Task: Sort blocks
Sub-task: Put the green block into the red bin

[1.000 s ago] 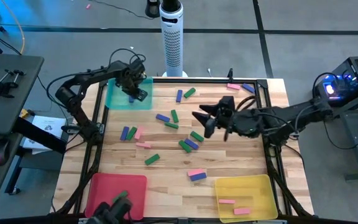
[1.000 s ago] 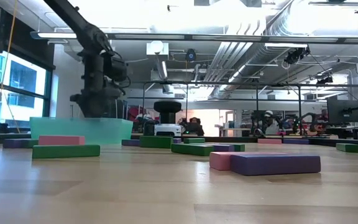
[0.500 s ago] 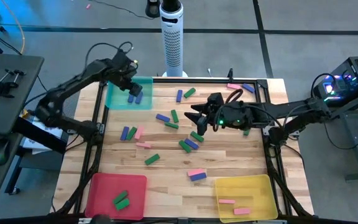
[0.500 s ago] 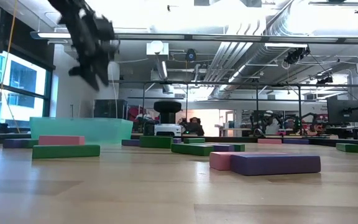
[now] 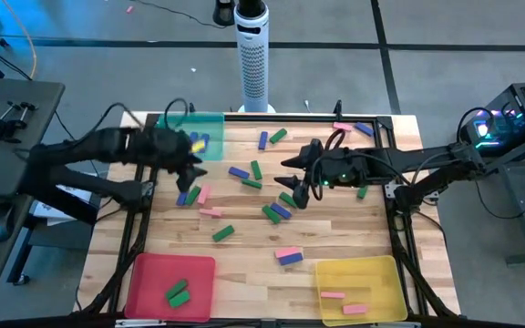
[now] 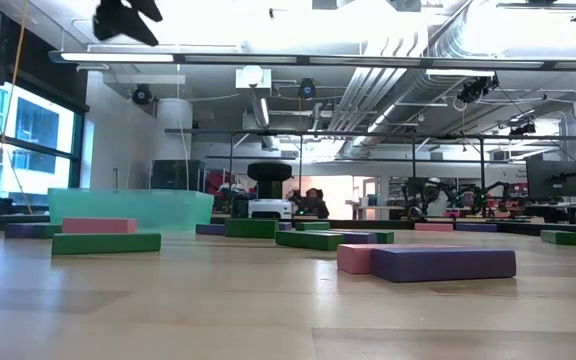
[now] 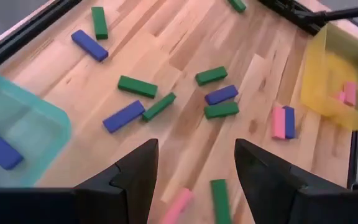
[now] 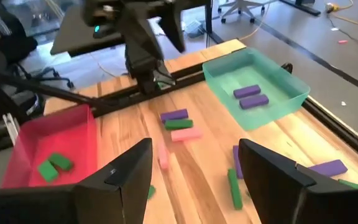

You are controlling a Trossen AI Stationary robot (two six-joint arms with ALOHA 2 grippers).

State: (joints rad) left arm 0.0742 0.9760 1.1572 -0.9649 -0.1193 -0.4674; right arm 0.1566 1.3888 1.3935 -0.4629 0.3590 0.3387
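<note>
Blocks (image 5: 289, 256) lie scattered flat across the table (image 5: 244, 264), long axes pointing every way; bare wood lies open between the near trays. Left gripper (image 5: 192, 167), fingers apart and empty, hovers near the far-left teal tray (image 5: 210, 120). Right gripper (image 5: 292, 176), spread and empty, hangs mid-table.

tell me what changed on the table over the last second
The left end effector lifted away from the teal tray, leaving two blue blocks in it, and now hangs open beside the tray. The right end effector slid slightly toward the loose blocks mid-table, open and empty. The red tray and yellow tray stayed as they were.
</note>
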